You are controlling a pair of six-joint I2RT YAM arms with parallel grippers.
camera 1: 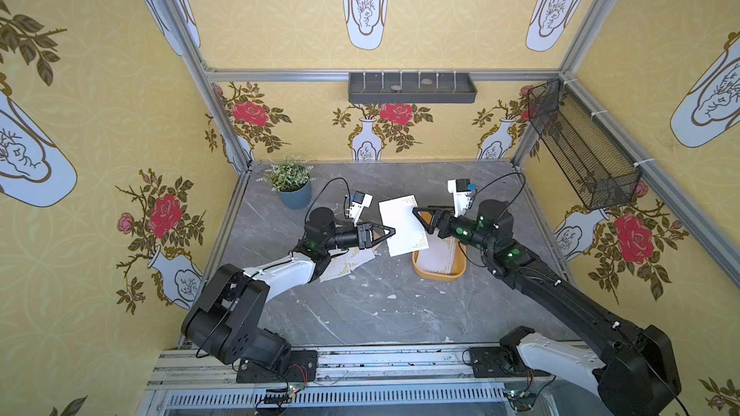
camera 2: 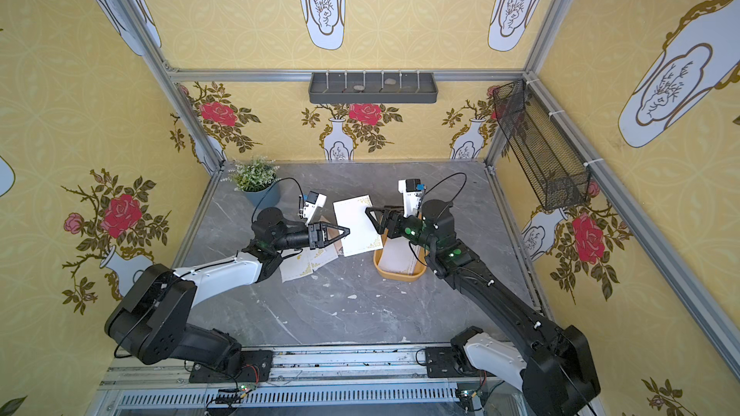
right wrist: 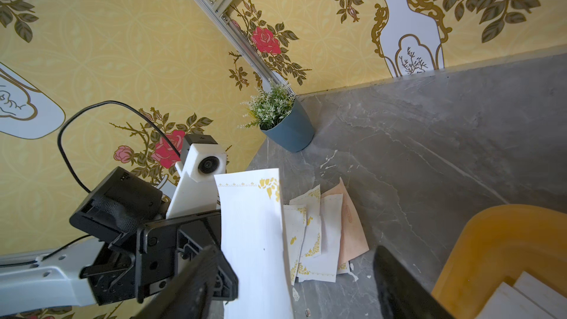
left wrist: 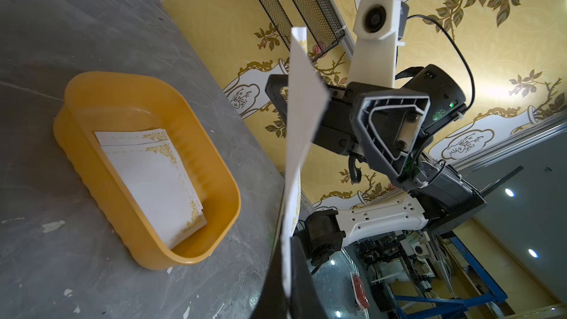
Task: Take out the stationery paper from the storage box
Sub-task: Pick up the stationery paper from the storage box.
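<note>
A white sheet of stationery paper (camera 1: 402, 230) with gold corners hangs in the air between the arms, mostly to the left of the yellow storage box (camera 1: 440, 276). My left gripper (camera 1: 394, 230) is shut on the sheet's left edge; in the left wrist view the sheet (left wrist: 302, 118) stands edge-on out of that gripper (left wrist: 290, 286). At the sheet's far right corner is my right gripper (camera 1: 414, 212), open. In the right wrist view the sheet (right wrist: 254, 234) lies between that gripper's (right wrist: 294, 286) spread fingers. More sheets (left wrist: 156, 176) lie in the box (left wrist: 153, 256).
White and peach sheets (camera 1: 348, 264) lie piled on the grey table under my left arm. A potted plant (camera 1: 292, 186) stands at the back left. A dark grey shelf (camera 1: 412, 88) hangs on the back wall, a black mesh basket (camera 1: 580, 146) on the right wall.
</note>
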